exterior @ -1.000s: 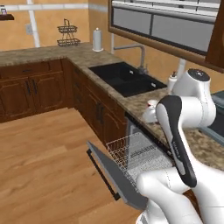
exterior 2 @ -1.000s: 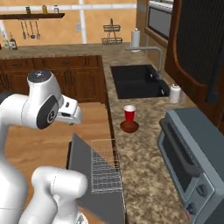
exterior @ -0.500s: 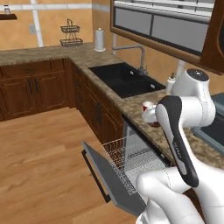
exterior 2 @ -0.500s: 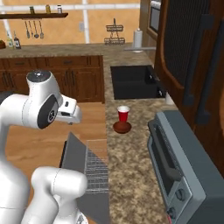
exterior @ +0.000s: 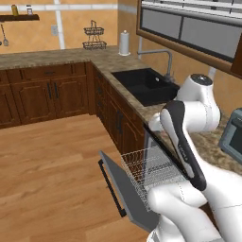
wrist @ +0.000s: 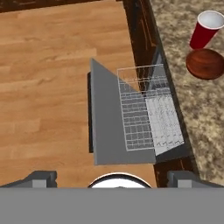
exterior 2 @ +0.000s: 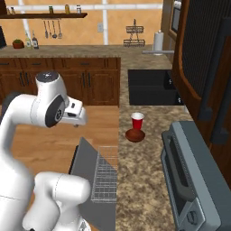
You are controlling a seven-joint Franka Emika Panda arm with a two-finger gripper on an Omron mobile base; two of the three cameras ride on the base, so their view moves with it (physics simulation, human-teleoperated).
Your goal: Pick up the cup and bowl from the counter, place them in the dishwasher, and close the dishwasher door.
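Left base view
- dishwasher door [exterior: 124, 189]: one, dropped open toward 7 o'clock over the wooden floor [exterior: 52, 160], bar handle on its underside.
- dishwasher [exterior: 156, 156]: one, with one white wire rack [exterior: 150, 166] pulled out above the door.
- sink [exterior: 144, 85]: one black basin at 12 o'clock in the counter [exterior: 52, 56].
- arm: its bulk covers the worktop at 3 o'clock.

Right base view
- cup [exterior 2: 137, 121]: one, red, upright on the counter at 3 o'clock of centre.
- bowl [exterior 2: 135, 135]: one, brown, just beside the cup at its 6 o'clock; possibly touching, the view is too coarse to say.
- toaster oven [exterior 2: 191, 178]: one, grey, at 4 o'clock.
- rack: one, at 7 o'clock of the bowl.

Hand view
- gripper [wrist: 113, 178]: one, two tips set wide apart at 6 o'clock, nothing between them.
- cup and bowl: one each, at 2 o'clock.
- door and rack: centre, below the hand.
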